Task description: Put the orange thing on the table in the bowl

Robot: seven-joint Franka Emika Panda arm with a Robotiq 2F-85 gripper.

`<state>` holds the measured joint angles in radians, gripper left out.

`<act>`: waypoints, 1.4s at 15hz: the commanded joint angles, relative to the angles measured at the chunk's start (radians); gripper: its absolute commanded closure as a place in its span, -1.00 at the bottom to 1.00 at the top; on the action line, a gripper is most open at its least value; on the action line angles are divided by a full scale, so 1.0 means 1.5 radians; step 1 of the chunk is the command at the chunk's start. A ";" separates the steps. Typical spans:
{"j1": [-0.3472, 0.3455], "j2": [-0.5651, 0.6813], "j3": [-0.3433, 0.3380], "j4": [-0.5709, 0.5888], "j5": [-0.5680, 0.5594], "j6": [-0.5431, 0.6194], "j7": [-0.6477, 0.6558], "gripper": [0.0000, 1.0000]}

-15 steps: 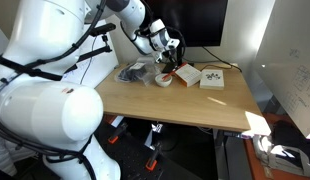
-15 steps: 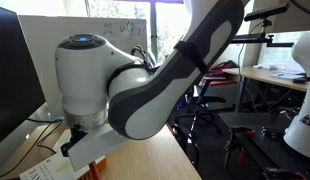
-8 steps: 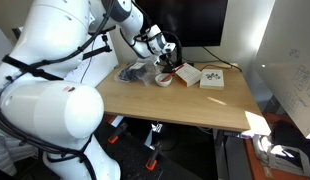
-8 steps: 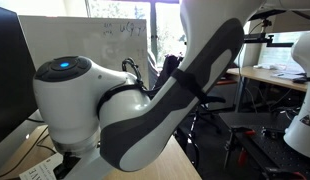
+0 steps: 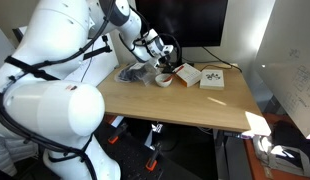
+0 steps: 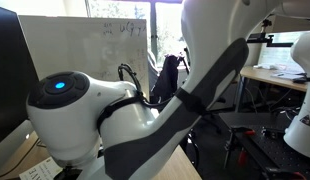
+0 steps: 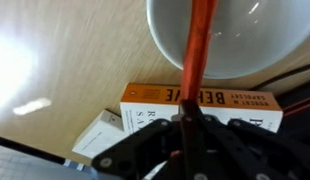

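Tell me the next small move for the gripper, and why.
Probably ease the gripper a little further over the bowl before letting go. In the wrist view the orange stick is pinched at its near end and reaches across the bowl, but the gripper itself sits above the book, outside the rim. Released here, the stick might tip out.

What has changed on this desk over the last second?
Only the white robot arm shifted: its big rounded joint swung down and left in an exterior view. Nothing was visibly picked up or let go. The hand, closed on the thin red-orange stick, stayed beside the small white bowl. The flat white boxes on the light wooden table did not move.
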<state>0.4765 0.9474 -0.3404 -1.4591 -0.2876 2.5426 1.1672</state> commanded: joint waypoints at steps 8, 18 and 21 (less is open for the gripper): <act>-0.017 0.004 0.024 0.028 0.006 -0.026 -0.004 1.00; -0.038 -0.005 0.072 0.025 0.014 -0.060 -0.033 0.09; -0.041 -0.017 0.071 0.021 0.012 -0.057 -0.031 -0.35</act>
<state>0.4347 0.9565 -0.2551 -1.4179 -0.2820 2.4893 1.1562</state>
